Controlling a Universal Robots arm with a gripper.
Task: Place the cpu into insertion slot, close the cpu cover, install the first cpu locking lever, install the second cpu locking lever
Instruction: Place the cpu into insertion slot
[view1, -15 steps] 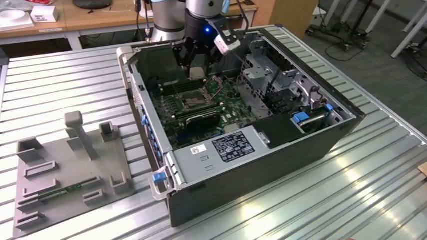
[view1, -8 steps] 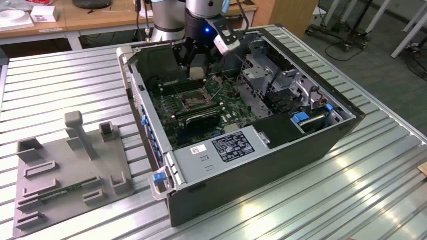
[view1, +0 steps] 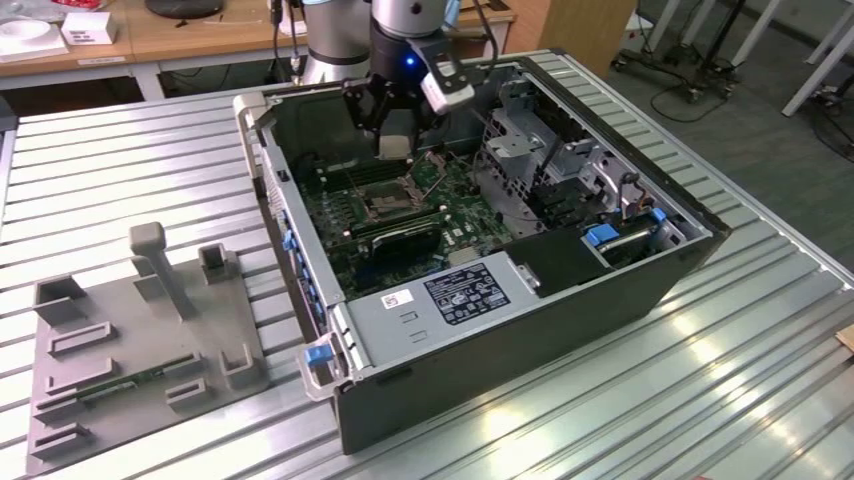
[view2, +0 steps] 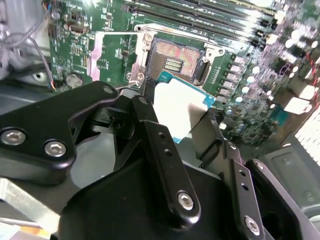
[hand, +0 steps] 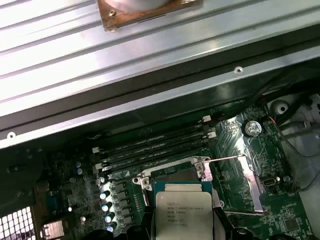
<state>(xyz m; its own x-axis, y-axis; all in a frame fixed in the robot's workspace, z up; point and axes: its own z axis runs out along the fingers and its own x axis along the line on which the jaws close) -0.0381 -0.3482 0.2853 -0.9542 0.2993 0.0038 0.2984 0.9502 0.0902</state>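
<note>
The pincer (view2: 178, 114) pinches the cpu (hand: 183, 212), print on its lid, near the bare slot (view2: 175, 61) inside the open case (view1: 561, 330); a white sticker (view1: 400, 298) shows just below the exterior view's centre.

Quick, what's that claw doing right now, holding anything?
Gripper: shut on the cpu, which is not yet in the insertion slot.

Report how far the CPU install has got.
Done: nothing seated; the insertion slot lies empty, the cpu cover swung open beside it. In hand: the gripper, shut on the cpu, holds it near the slot. Left: seating, closing cover, both levers.
</note>
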